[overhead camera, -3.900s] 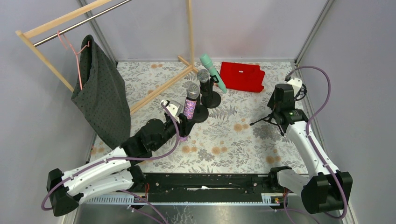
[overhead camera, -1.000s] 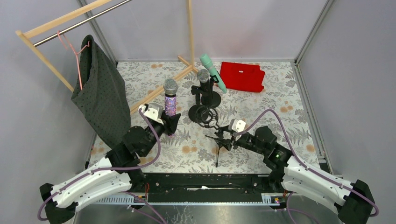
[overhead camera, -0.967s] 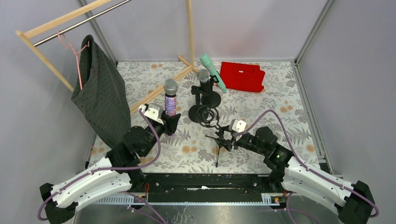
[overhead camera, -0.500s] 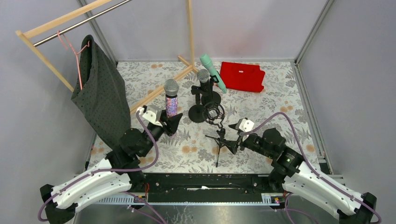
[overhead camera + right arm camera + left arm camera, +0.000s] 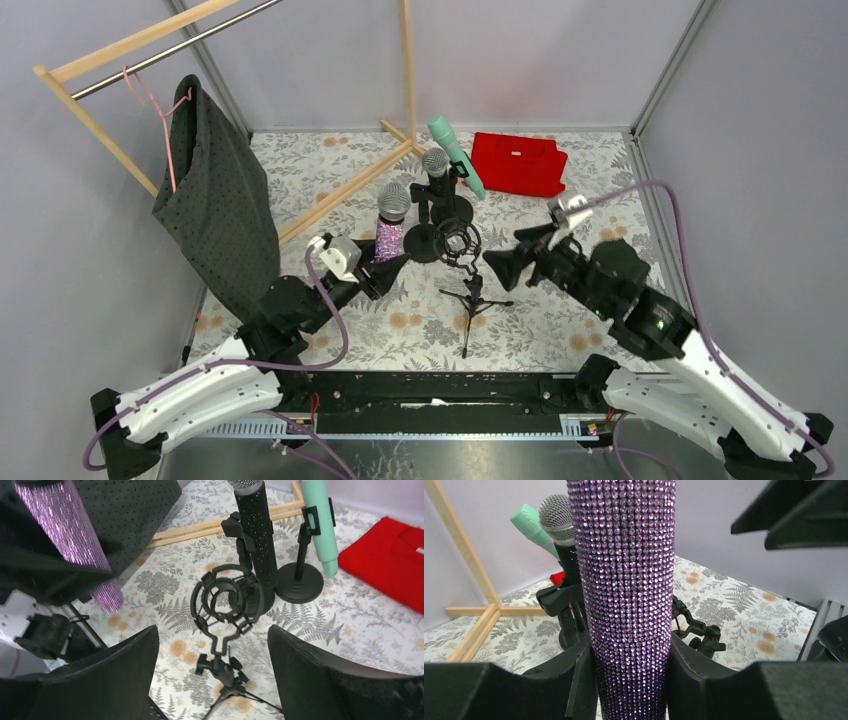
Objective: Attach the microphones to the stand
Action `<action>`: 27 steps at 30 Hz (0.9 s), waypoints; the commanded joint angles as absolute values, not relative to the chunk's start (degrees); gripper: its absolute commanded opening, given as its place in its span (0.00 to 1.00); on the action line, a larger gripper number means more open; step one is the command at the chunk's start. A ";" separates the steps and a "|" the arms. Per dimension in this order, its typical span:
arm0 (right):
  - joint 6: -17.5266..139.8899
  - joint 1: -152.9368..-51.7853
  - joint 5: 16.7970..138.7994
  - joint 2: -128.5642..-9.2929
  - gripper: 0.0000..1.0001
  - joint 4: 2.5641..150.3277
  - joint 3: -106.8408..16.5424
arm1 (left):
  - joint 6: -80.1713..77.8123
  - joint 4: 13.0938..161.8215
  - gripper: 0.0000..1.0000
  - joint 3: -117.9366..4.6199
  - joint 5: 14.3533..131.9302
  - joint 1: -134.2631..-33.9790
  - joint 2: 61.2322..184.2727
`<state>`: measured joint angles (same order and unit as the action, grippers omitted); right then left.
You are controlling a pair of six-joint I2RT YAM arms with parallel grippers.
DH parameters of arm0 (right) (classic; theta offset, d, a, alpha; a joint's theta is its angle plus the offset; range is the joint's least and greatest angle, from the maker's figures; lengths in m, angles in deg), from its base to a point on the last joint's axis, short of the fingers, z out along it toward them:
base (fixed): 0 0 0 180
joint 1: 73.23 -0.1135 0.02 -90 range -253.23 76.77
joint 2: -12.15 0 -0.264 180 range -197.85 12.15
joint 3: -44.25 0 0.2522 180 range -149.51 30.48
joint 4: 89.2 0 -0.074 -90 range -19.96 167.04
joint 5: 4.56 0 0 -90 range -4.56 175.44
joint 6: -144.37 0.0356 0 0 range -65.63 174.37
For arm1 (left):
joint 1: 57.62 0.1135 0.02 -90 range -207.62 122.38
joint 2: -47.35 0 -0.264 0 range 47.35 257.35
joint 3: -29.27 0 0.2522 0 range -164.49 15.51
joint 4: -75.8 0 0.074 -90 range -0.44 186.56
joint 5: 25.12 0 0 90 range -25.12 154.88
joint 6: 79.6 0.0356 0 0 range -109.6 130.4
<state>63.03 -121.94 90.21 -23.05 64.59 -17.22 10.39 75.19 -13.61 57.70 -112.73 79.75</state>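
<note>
The glittery purple microphone point(image 5: 388, 232) stands upright with my left gripper point(image 5: 385, 268) shut on its lower body point(image 5: 626, 595), just left of the black tripod stand point(image 5: 470, 298). The stand's ring-shaped shock mount point(image 5: 458, 240) is empty point(image 5: 227, 597). My right gripper point(image 5: 500, 262) hovers open to the right of the stand, its jaws wide apart, touching nothing. The black microphone point(image 5: 437, 172) and the mint-green microphone point(image 5: 456, 155) sit clipped in desk stands behind.
A folded red cloth point(image 5: 520, 163) lies at the back right. A wooden clothes rack point(image 5: 345, 190) crosses the back left, with a dark dotted garment point(image 5: 215, 205) on a pink hanger. Grey walls close in on three sides.
My right gripper opened, let go of the tripod stand and drew back up to the right. The stand now stands free. My left gripper carried the purple microphone right, closer to the shock mount.
</note>
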 commanded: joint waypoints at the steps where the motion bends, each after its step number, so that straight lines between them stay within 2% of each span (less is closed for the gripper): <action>1: 74.78 -122.11 95.60 -34.49 0.89 47.94 -29.23 | 10.96 68.97 0.00 -16.89 59.83 -112.64 80.76; 4: 79.00 -122.15 96.00 -37.30 0.99 46.76 -31.82 | 10.86 69.46 0.00 -17.02 59.45 -112.59 80.49; 9: 80.61 -122.11 95.11 -36.86 1.00 47.38 -33.47 | 10.76 70.19 0.00 -17.00 59.17 -112.58 79.96; 16: 76.17 -122.12 95.22 -31.29 1.00 55.53 -28.42 | 10.58 69.75 0.00 -17.67 60.77 -112.58 81.35; 21: 74.48 -122.17 89.30 -28.57 1.00 63.51 -27.33 | 8.80 68.20 0.00 -18.58 62.63 -112.60 83.88; 27: 74.25 -122.17 77.94 -31.82 0.97 71.85 -27.86 | 5.56 66.31 0.00 -20.36 64.62 -112.56 87.84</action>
<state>75.16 -121.94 86.89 -29.06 62.58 -27.23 8.62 73.97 -16.24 62.33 -112.73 86.28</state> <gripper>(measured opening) 0.985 0.463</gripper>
